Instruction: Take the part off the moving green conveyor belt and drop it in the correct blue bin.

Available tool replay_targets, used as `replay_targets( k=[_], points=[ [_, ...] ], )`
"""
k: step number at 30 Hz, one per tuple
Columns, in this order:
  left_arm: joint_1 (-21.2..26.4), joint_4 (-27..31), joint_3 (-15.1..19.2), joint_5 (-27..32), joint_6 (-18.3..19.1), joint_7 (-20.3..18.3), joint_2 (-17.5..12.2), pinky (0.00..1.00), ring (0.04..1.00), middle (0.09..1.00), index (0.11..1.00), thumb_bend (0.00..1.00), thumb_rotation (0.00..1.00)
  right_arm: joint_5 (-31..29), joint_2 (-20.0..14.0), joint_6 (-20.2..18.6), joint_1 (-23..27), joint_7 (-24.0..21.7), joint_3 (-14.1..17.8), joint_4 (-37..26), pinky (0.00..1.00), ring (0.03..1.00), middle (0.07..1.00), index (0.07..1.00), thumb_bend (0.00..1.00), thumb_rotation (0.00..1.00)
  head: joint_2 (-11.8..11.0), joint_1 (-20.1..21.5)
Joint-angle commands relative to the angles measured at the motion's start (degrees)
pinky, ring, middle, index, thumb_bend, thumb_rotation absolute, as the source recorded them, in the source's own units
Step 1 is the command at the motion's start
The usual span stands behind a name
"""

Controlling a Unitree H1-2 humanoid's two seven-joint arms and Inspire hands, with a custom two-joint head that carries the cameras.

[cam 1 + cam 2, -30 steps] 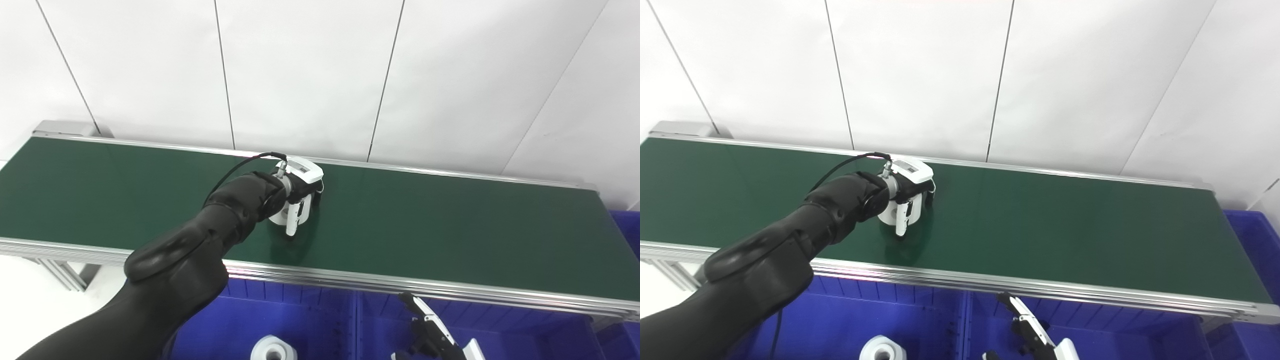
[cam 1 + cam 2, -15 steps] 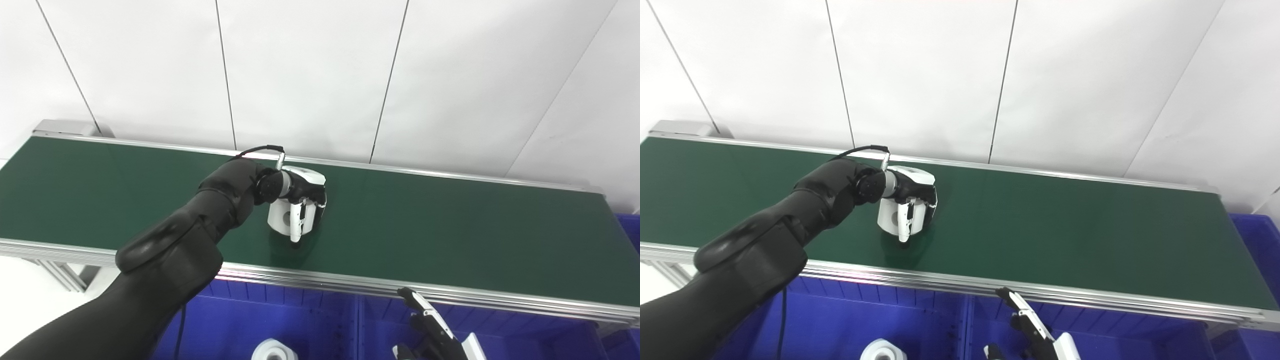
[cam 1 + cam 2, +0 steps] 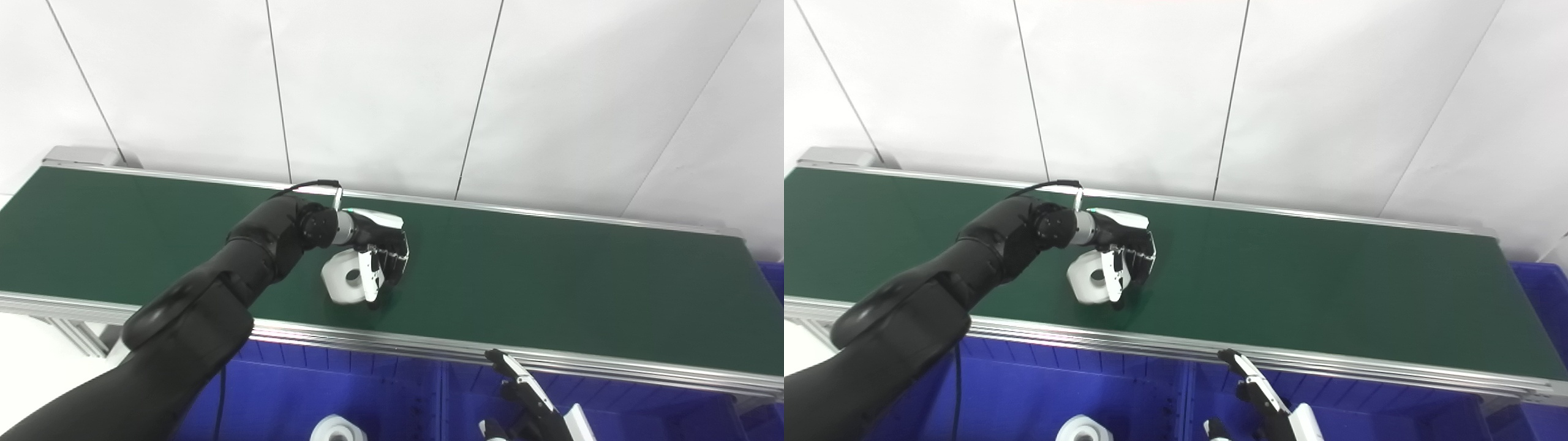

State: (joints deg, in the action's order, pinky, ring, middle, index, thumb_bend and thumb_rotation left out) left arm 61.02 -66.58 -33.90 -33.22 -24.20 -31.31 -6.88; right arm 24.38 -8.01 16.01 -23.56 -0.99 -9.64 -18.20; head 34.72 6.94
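Part (image 3: 343, 283), a white chunky piece with a round hole in its face, was in my left hand (image 3: 375, 257) over the near half of the green conveyor belt (image 3: 551, 288). The fingers (image 3: 369, 279) were curled around it from above and from the far side, and the hole faced toward the cameras. I could not tell for sure if the part was already clear of the belt or touching it with its lower edge; it looked tilted and a little blurred.

My right hand (image 3: 1268, 404) waited low at the bottom edge, over the blue bin (image 3: 1396, 416), with its fingers apart and holding nothing.

I judged the step in hand to be the pick, with the grasp made and the lift just starting. Another white part (image 3: 1083, 430) of a similar look lay in the blue bin on the left (image 3: 275, 404), below the near rail of the belt. So the next move, in my opinion, called for raising the part above the rail, bringing it toward me over that left bin, and only then opening the fingers. The grip covered only part of the piece, so it could slip if I moved too fast.
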Motion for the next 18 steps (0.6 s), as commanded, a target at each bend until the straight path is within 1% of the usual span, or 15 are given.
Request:
replay_targets(
  k=[1, 3, 5, 7, 10, 12, 13, 14, 15, 18],
  points=[
    [2.03, 4.59, 1.95, 2.86, -0.09, -1.46, -1.81, 0.27, 0.448, 0.505, 0.462, 0.50, 0.00, -0.08, 0.00, 2.22, 0.12, 0.75, 0.01, -1.02, 0.82, 0.885, 0.920, 0.893, 0.27, 0.73, -0.01, 0.06],
    [0.62, 9.40, 3.21, 4.19, 0.57, -3.34, -3.15, 0.26, 0.447, 0.502, 0.466, 0.50, 0.00, -0.25, 0.04, 2.33, 0.09, 0.81, -0.02, -0.92, 0.82, 0.886, 0.920, 0.893, 0.28, 0.73, 0.03, 0.06],
    [-1.96, 16.88, 4.45, 5.99, 2.09, -5.92, -4.93, 0.27, 0.449, 0.503, 0.464, 0.50, 0.00, -0.09, 0.10, 2.19, -0.03, 0.89, 0.01, -0.97, 0.82, 0.888, 0.919, 0.892, 0.28, 0.73, 0.14, -0.04],
    [-5.17, 25.15, 5.72, 7.90, 4.66, -8.17, -6.46, 0.26, 0.446, 0.500, 0.469, 0.50, 0.00, 0.14, 0.13, 2.01, -0.12, 0.94, 0.07, -1.05, 0.83, 0.890, 0.919, 0.892, 0.28, 0.74, 0.24, -0.07],
    [-9.64, 35.66, 7.24, 10.04, 8.93, -9.82, -7.99, 0.27, 0.450, 0.496, 0.469, 0.50, 0.00, 0.25, 0.04, 2.10, -0.12, 1.05, 0.14, -0.95, 0.83, 0.891, 0.919, 0.892, 0.28, 0.74, 0.45, -0.05],
    [-12.16, 40.60, 7.99, 10.96, 10.82, -10.23, -8.71, 0.27, 0.452, 0.496, 0.468, 0.50, 0.00, 0.10, -0.06, 2.22, -0.07, 1.05, 0.13, -0.86, 0.83, 0.889, 0.920, 0.894, 0.28, 0.74, 0.53, 0.08],
    [-13.52, 42.79, 8.21, 11.23, 11.14, -10.26, -9.18, 0.29, 0.454, 0.497, 0.464, 0.50, 0.00, 0.02, -0.09, 2.18, -0.06, 1.01, 0.13, -0.87, 0.83, 0.889, 0.920, 0.894, 0.28, 0.74, 0.53, 0.08],
    [-14.64, 44.60, 8.34, 11.41, 11.50, -10.36, -9.57, 0.32, 0.463, 0.499, 0.452, 0.50, 0.00, -0.02, -0.12, 2.15, -0.09, 0.99, 0.15, -0.93, 0.83, 0.889, 0.921, 0.894, 0.28, 0.74, 0.61, 0.15],
    [-15.83, 46.60, 8.40, 11.62, 12.17, -10.70, -10.05, 0.33, 0.464, 0.499, 0.451, 0.50, 0.00, -0.05, -0.18, 2.18, -0.11, 0.99, 0.18, -0.92, 0.83, 0.889, 0.921, 0.894, 0.28, 0.74, 0.64, 0.16],
    [-18.47, 50.96, 8.48, 12.36, 14.02, -11.91, -11.12, 0.30, 0.454, 0.500, 0.461, 0.50, 0.00, -0.24, -0.47, 2.40, -0.24, 1.02, 0.35, -0.94, 0.83, 0.890, 0.921, 0.895, 0.29, 0.75, 1.03, -0.09]
  ],
)
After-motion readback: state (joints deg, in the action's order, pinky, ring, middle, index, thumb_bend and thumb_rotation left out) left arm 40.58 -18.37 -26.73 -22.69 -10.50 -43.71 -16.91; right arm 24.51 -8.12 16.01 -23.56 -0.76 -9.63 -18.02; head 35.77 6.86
